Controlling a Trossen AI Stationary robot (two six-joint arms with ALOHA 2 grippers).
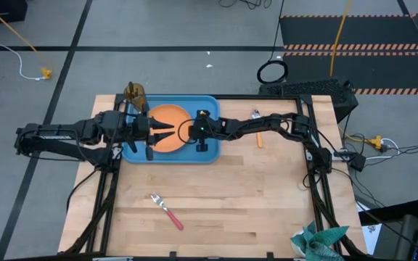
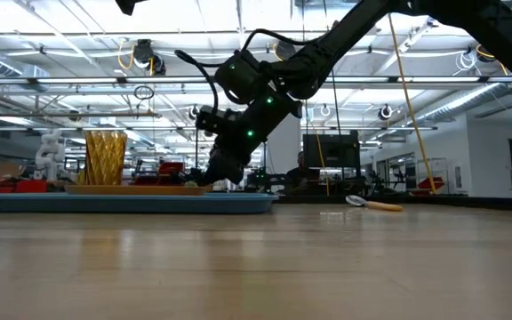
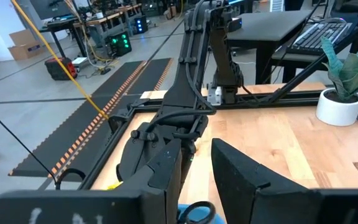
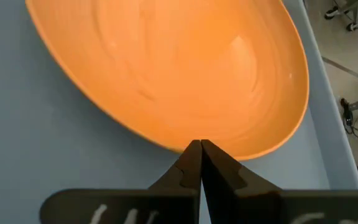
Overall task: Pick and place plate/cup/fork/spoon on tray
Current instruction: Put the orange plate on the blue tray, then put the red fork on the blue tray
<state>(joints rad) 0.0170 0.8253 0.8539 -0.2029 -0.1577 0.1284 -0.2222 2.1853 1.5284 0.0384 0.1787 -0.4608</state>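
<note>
The orange plate lies flat on the light-blue tray at the table's far left. The amber cup stands upright at the tray's far left corner. My right gripper reaches in from the right, pointing down, shut at the plate's right rim. My left gripper is open and empty, hovering over the plate's near part, its fingers pointing right. The orange-handled spoon lies on the table under my right arm. The red-handled fork lies on the table near the front. My right gripper's shut fingertips meet the plate's rim on the side toward the table's right, coming slanting down from the right. The plate rests on the tray. The tips hide the place of contact, so I cannot tell whether they pinch the rim or only touch it.
A teal plant stands at the table's near right corner. Bare wood spreads over the table's near and right parts. The left gripper is far higher above the tray than the right one. In the low view the spoon lies right of the tray.
</note>
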